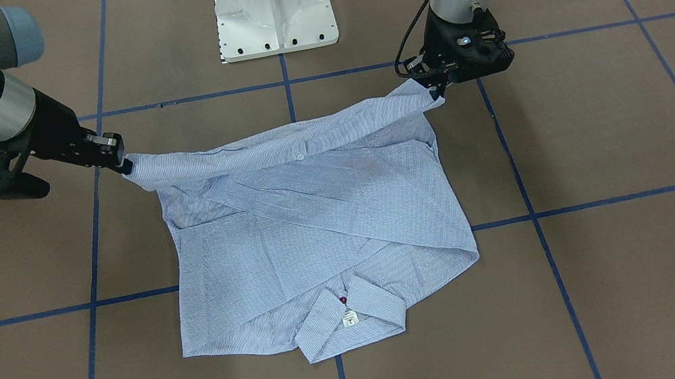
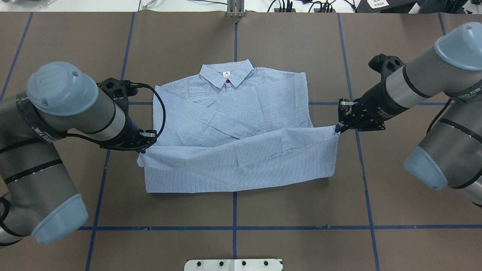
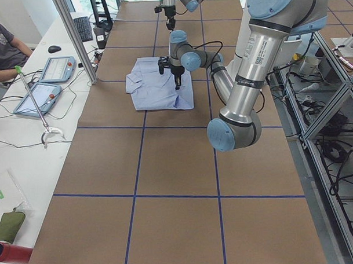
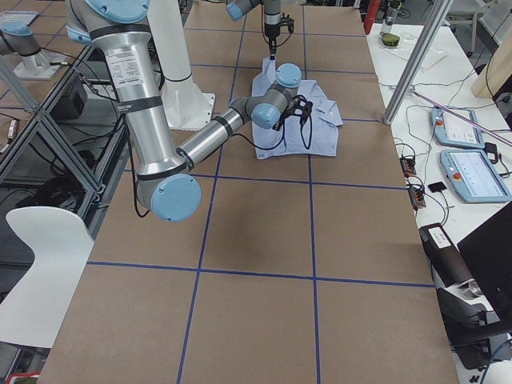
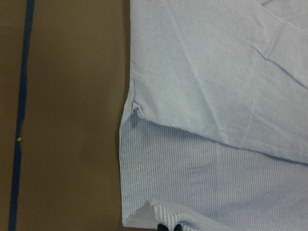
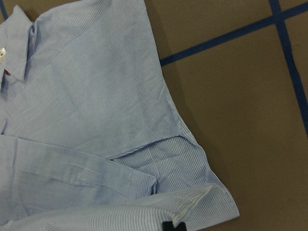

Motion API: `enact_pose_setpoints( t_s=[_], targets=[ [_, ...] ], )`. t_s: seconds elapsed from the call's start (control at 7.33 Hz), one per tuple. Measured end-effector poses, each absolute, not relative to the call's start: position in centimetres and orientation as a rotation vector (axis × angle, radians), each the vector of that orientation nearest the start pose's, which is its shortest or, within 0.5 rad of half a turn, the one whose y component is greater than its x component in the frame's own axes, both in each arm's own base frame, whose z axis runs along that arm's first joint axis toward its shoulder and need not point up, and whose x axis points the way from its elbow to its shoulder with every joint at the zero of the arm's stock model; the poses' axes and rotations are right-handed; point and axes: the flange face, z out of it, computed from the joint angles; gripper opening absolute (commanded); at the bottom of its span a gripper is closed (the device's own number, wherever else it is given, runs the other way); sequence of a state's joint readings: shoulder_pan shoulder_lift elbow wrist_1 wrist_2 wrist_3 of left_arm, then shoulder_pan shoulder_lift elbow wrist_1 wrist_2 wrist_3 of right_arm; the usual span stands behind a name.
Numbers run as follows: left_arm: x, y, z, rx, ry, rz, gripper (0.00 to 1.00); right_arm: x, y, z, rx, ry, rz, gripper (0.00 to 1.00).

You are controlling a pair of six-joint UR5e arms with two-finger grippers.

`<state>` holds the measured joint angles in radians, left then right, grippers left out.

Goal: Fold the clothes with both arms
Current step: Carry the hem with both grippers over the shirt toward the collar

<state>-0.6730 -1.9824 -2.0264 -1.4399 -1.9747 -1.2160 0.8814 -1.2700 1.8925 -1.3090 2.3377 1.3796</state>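
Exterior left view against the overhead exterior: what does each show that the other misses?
Only exterior left: a seated person and two control tablets on a white side table. Only overhead: the red button at the collar, and the left gripper and right gripper each pinching a hem corner. Both: the shirt on the brown table, a gripper at each end.

Brown table (image 2: 301, 210), blue tape grid (image 2: 301, 228), white side bench (image 3: 21, 172), white chair (image 4: 40, 264)
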Motion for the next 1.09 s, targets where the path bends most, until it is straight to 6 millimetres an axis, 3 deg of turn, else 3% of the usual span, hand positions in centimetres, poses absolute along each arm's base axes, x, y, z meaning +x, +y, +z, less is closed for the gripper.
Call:
enact_pose_setpoints(
  t_s=[0.27, 0.55, 1.09],
  targets=[
    [38.8, -44.4, 25.4, 0.031, 0.821, -0.168, 0.0, -30.4, -50.6, 30.1, -0.153, -1.088, 0.299, 0.0],
    [38.9, -45.4, 25.0, 0.038, 0.824, -0.178, 0.0, -30.2, -53.2, 29.2, -0.124, -1.092, 0.307, 0.0],
    [36.2, -47.4, 24.4, 0.065, 0.826, -0.226, 0.0, -28.3, -57.1, 28.1, -0.076, -1.098, 0.334, 0.0]
  ],
)
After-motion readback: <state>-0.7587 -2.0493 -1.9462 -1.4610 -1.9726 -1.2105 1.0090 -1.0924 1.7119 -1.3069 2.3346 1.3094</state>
